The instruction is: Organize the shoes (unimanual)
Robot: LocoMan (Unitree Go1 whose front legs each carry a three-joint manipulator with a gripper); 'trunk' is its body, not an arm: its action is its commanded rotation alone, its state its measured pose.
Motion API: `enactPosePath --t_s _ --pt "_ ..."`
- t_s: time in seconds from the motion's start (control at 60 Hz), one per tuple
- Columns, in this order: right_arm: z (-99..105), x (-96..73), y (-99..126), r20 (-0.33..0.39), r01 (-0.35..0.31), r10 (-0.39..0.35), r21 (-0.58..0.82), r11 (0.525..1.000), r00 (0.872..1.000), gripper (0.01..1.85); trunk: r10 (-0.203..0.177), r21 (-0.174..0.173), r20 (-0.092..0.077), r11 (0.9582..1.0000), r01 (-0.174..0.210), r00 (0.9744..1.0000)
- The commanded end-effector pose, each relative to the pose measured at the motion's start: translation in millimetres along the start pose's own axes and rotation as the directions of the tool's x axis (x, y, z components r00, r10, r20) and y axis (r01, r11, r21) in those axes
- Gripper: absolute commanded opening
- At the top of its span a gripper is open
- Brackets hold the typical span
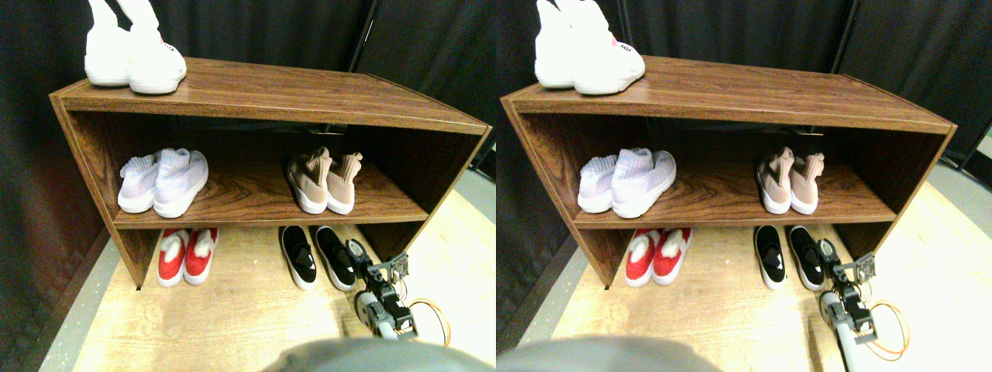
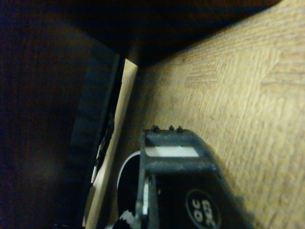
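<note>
We cannot tell the tool's (image 1: pixel 358 249) state; we should keep it low and push the right black shoe left against its mate.

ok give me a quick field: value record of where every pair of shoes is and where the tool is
shelf unit: brown wood, top board, one inner shelf, open floor space beneath
top board: all-white high-collared pair, left end
inner shelf left: pale lilac-white knit pair
inner shelf right: beige-tan knit sneakers, side by side, toes toward the camera
floor under shelf, left: red and white pair
floor under shelf, right: black pair
right tool: low by the floor, next to the black pair; holding nothing visible
</note>
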Motion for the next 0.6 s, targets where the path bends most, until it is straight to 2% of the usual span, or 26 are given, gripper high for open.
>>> enactPosePath --t_s 0.017,0.05,0.1,0.15,0.2,0.267,0.467,0.6 --pt "-12.8 -5.5 1.6 -0.034 -0.001 0.002 0.040 0.999 0.999 0.06 0.009 -0.037 0.001 0.9993 -0.009 1.0000" --pt "-15.4 -6.6 1.9 -0.036 0.005 -0.003 0.049 0.999 0.999 0.06 0.011 -0.041 0.001 0.9991 -0.011 0.9999" --pt "-20.4 -9.0 3.9 -0.037 0.000 -0.001 -0.026 1.000 0.999 0.06 0.012 -0.043 0.000 0.9990 -0.012 0.9999" --pt "-24.7 -9.6 5.4 -0.031 0.014 -0.014 0.022 1.000 0.999 0.06 0.016 -0.047 0.000 0.9988 -0.016 0.9999" --pt "-25.5 -8.9 6.2 -0.039 0.008 -0.007 0.013 1.000 0.999 0.06 0.018 -0.049 -0.001 0.9986 -0.018 0.9998" --pt "-27.0 -10.0 8.1 -0.013 0.026 -0.026 0.040 0.999 1.000 0.06 0.022 -0.051 0.001 0.9984 -0.021 0.9998" --pt "-31.4 -12.2 12.1 -0.030 0.010 -0.008 0.061 0.998 1.000 0.06 0.027 -0.055 0.005 0.9981 -0.027 0.9996" --pt "-29.4 -7.4 11.8 -0.019 0.000 0.000 -0.003 1.000 1.000 0.06 0.029 -0.049 0.007 0.9984 -0.029 0.9996"
